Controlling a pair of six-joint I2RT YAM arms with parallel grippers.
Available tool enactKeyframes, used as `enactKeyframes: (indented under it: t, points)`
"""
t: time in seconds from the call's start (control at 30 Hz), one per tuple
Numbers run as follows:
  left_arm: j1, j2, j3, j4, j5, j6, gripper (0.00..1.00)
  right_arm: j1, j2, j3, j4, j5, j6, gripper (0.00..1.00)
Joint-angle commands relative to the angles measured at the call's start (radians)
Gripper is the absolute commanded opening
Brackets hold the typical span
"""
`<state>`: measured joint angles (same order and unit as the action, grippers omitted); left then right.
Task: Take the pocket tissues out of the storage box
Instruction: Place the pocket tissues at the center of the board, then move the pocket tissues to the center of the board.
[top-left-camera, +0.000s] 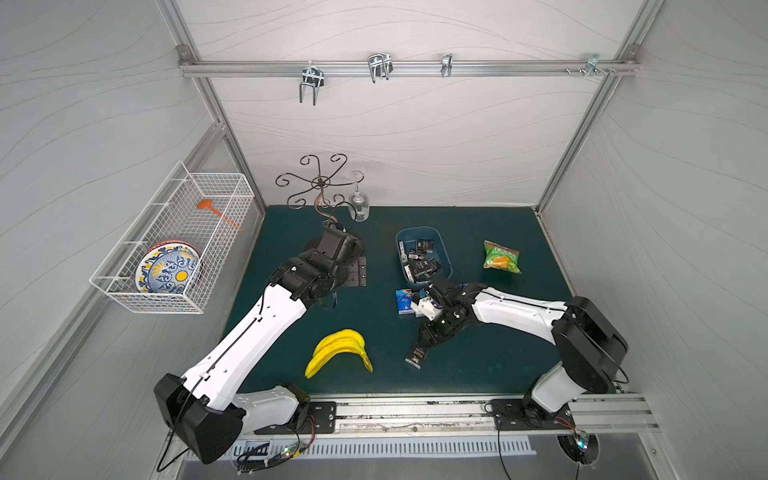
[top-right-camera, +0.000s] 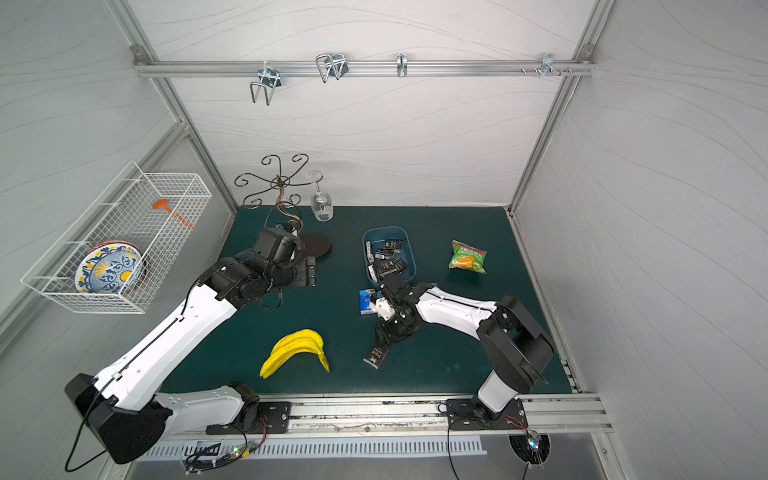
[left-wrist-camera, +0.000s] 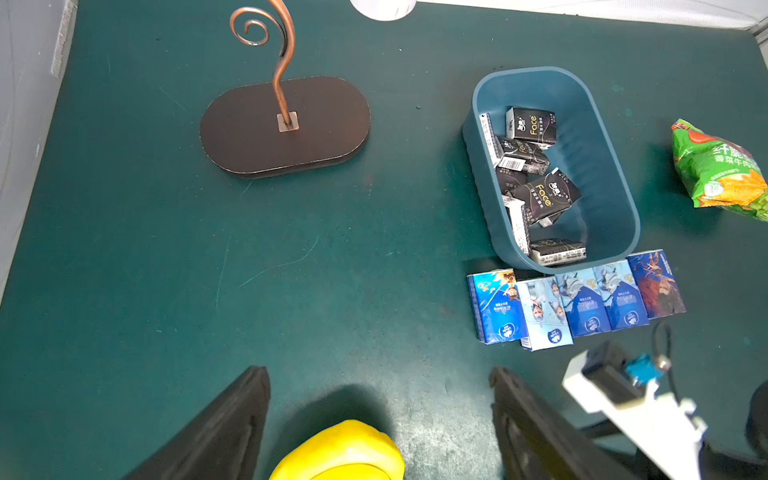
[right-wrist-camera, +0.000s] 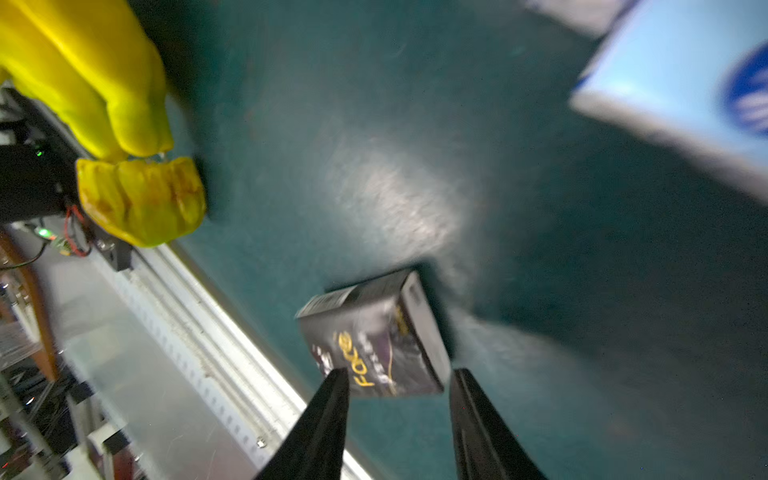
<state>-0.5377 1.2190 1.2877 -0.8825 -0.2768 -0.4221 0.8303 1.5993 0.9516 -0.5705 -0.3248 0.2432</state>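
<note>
- right gripper (right-wrist-camera: 399, 372): jaws parted narrower than the flat black "Face" tissue packet (right-wrist-camera: 374, 336) at its tips. The view is blurred, so contact is unclear. Packet sits on the dark green mat (top-left-camera: 478, 365), outside the box.
- left gripper (left-wrist-camera: 378, 370): wide open, holding nothing. Yellow plastic banana bunch (left-wrist-camera: 340, 449) shows between its fingers, cut off by the frame.
- blue-grey plastic storage box (left-wrist-camera: 598, 158): jumbled black packets (left-wrist-camera: 544, 195), at least six, exact count unclear.
- five blue packets (left-wrist-camera: 582, 303): in a row on the mat just beside the box. In both top views the right arm (top-left-camera: 511, 311) hides most of them.
- green-orange snack bag (left-wrist-camera: 715, 166): cut off by the frame edge.
</note>
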Motion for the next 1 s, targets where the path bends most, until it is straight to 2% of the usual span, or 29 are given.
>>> enactKeyframes:
  t: [0.0,0.1,0.2,0.33,0.43,0.67,0.97]
  points:
    - [0.003,-0.009,0.051,0.008,-0.007,0.003,0.87,-0.022,-0.062,0.037,-0.066,0.094,-0.006,0.48]
    - [0.002,-0.003,0.056,0.010,-0.002,0.003,0.87,-0.015,-0.142,0.038,-0.078,0.117,0.042,0.50]
    - [0.004,0.000,0.058,0.013,0.003,0.005,0.87,0.026,-0.223,0.011,-0.076,0.180,0.146,0.50]
    - [0.003,0.011,0.071,0.013,0.011,0.006,0.87,0.082,-0.320,-0.107,0.019,0.207,0.404,0.50]
    - [0.003,0.013,0.071,0.017,0.013,0.008,0.87,0.134,-0.344,-0.189,0.093,0.185,0.521,0.51]
    - [0.002,0.015,0.083,0.013,0.018,0.013,0.87,0.224,-0.276,-0.267,0.196,0.206,0.607,0.53]
    - [0.002,0.018,0.094,0.000,0.008,0.021,0.87,0.234,-0.173,-0.255,0.276,0.227,0.628,0.55]
